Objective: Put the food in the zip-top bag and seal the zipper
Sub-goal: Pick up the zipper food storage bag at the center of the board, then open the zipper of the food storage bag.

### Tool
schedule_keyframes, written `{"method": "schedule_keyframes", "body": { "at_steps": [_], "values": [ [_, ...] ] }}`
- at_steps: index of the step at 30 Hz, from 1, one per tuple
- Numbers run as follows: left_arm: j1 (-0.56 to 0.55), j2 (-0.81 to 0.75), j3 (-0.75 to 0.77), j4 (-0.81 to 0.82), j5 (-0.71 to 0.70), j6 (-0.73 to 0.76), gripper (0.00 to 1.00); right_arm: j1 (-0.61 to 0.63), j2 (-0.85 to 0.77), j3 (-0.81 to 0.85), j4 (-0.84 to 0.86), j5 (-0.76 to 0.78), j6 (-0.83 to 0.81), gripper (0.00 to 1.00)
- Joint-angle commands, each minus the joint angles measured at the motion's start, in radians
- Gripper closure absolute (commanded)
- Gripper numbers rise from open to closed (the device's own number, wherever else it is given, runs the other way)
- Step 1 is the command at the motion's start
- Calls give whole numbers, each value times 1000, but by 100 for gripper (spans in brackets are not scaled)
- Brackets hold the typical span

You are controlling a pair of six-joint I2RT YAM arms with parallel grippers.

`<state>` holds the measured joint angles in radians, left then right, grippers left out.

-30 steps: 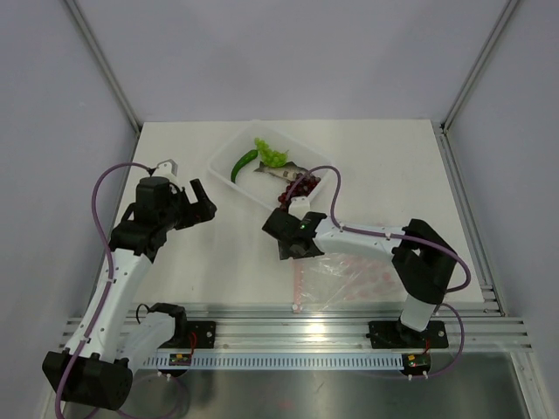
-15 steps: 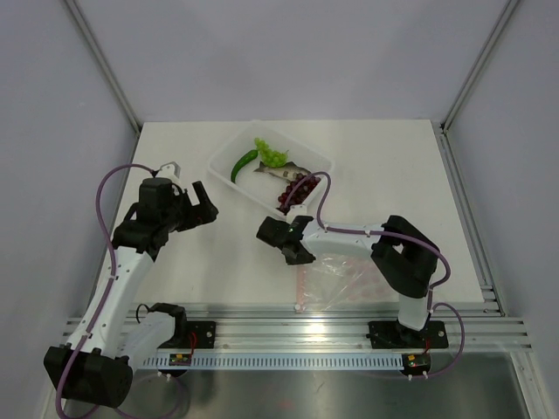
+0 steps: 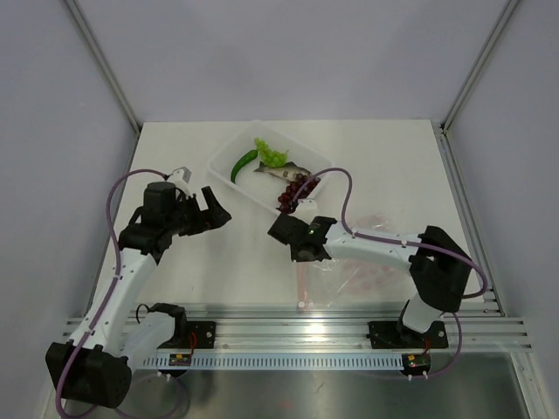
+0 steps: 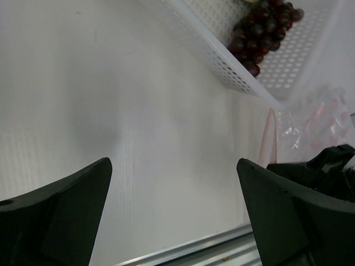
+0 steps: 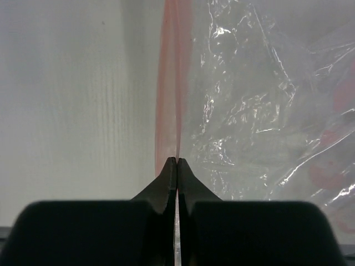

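Since the right gripper (image 5: pixel 177 159) is clamped on the narrow pink zipper strip (image 5: pixel 169 83) of the clear crinkly bag (image 5: pixel 249 111) — lower centre, top view — that strip runs straight ahead from its tips. Left gripper (image 4: pixel 173 163): wide, empty.

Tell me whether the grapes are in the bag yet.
No, the grapes lie in the white tray, apart from the bag nearer the arms.

- No words, numbers or brand marks are showing clearly enough to read in any view.
- The bag (image 3: pixel 367 278) is carrying faint pink markings, but they are showing only as blurred patches, with no letters to make out.
- The small coloured tags (image 3: pixel 181 357) by the arm bases are appearing too tiny to read.
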<state>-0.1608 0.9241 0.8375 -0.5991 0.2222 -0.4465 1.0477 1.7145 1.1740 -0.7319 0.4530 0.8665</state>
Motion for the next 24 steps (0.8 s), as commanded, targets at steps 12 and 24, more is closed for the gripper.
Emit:
{"method": "schedule_keyframes", "body": {
  "at_steps": [12,24],
  "values": [
    [-262,-34,-290,478,332,-343,14,11,-285,-85,225,-151,-67,100],
    [-384,156,-310,628,252,-402,26,11,-358,-66,189,-123,-34,100]
  ]
}}
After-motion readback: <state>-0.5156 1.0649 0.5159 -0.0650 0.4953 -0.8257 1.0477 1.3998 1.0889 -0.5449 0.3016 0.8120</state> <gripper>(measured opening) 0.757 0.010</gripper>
